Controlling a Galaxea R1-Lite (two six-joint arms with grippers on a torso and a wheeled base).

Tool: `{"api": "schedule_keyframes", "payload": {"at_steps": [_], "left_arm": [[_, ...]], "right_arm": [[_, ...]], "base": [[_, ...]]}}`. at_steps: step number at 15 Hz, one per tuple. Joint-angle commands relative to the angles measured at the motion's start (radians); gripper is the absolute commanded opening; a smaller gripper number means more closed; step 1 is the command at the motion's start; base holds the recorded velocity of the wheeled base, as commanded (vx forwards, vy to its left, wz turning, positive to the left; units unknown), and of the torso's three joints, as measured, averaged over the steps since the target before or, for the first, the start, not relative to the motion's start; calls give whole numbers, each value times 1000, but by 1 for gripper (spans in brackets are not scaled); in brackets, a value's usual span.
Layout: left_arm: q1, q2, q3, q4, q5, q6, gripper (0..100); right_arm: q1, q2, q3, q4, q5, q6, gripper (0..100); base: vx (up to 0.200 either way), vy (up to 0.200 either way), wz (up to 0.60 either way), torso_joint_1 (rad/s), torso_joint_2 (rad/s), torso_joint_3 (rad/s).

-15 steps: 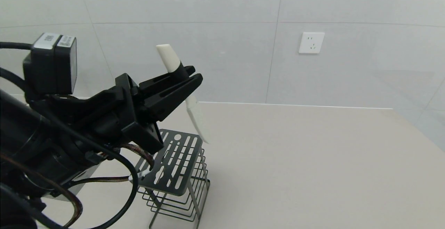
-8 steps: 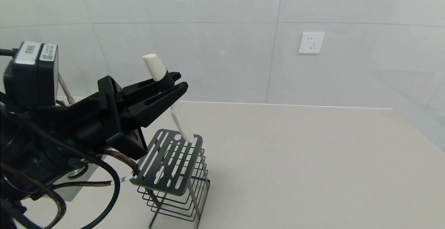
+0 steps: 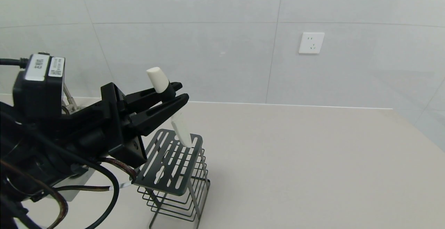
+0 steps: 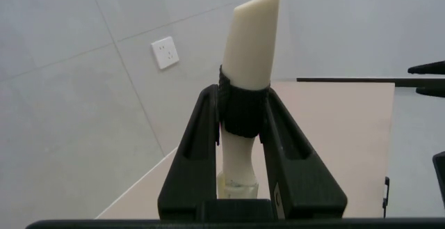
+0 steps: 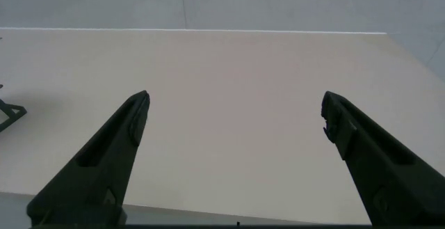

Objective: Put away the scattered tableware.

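The left pincer (image 3: 182, 91) pinches a white knife (image 3: 181, 129) by its handle, blade slanting down onto the far end of the rack's (image 3: 166, 186) slotted top. Whether the tip sits in a slot cannot be told. Nothing stands between blade and rack. The rack stands on a pale worktop (image 3: 295, 159), with open surface right of it and a tiled wall behind it carrying a socket (image 3: 311, 42). The left wrist view shows a black band around the handle where the jaws grip. The right pincer (image 5: 235, 100) is spread wide above bare worktop, well right of the rack.
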Motion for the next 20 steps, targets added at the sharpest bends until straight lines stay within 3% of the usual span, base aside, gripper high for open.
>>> {"api": "schedule_keyframes", "payload": {"at_steps": [1, 20], "left_arm": [[2, 6, 8, 0, -3, -1, 0], [28, 64, 11, -20, -10, 4, 0]], "right_arm": [[0, 4, 0, -1, 1, 0, 100], [0, 4, 0, -1, 1, 0, 100]], "base": [[0, 0, 0, 0, 0, 0], [0, 0, 0, 0, 0, 0]]}}
